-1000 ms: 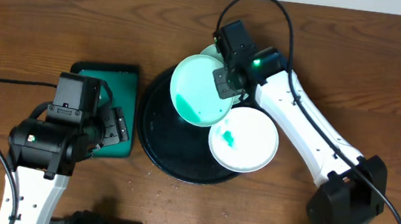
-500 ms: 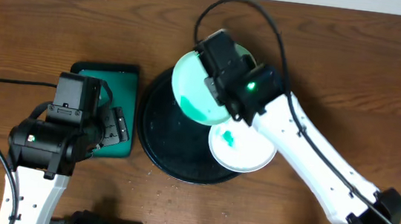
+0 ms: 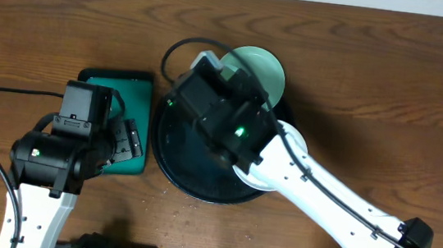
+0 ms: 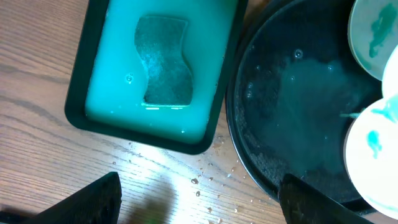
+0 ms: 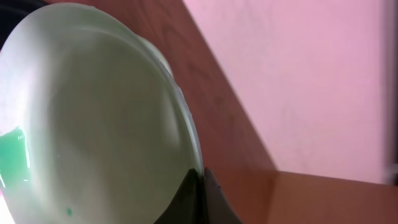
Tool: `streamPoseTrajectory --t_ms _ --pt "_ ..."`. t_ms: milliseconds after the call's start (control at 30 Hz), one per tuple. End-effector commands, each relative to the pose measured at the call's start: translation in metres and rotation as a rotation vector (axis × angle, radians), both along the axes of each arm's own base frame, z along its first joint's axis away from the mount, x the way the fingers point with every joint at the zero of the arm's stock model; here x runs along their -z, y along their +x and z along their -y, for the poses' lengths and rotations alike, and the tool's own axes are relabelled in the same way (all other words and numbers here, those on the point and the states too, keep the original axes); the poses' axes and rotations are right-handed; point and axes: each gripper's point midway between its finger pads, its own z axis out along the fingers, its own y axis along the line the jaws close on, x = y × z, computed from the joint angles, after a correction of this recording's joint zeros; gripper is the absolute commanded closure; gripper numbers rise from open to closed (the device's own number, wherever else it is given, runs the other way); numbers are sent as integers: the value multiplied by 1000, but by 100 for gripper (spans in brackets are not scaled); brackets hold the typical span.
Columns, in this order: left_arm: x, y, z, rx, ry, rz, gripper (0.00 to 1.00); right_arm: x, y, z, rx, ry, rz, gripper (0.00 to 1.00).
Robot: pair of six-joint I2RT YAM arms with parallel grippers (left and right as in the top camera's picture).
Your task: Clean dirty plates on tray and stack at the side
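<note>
Wood-grain table (image 3: pixel 392 68), round black tray (image 3: pixel 168 147)

Inventory: arms, two (image 3: pixel 49 155) (image 3: pixel 314 183); round black tray (image 4: pixel 292 93), one; rectangular green tray (image 4: pixel 78 93), one; sponge (image 4: pixel 163 62), one. Plates: three in the left wrist view (image 4: pixel 373 28) (image 4: pixel 367 155), two in the right wrist view (image 5: pixel 93 124); a total of three.

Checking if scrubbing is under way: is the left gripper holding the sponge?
No, the sponge lies in the liquid-filled green tray, clear of the left gripper, whose fingers are spread with nothing between them.
</note>
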Motion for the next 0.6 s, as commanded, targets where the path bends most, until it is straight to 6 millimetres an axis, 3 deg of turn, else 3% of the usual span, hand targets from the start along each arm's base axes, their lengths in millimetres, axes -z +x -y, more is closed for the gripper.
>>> streamPoseTrajectory --t_ms 0,233,567 --pt "7 -2 0 5 5 -21 19 -25 -6 3 3 -108 106 99" --pt "7 -2 0 5 5 -21 19 -38 -16 -3 -19 -203 164 99" --pt "7 -2 0 5 5 -21 19 -38 -17 -2 -34 -243 157 99"
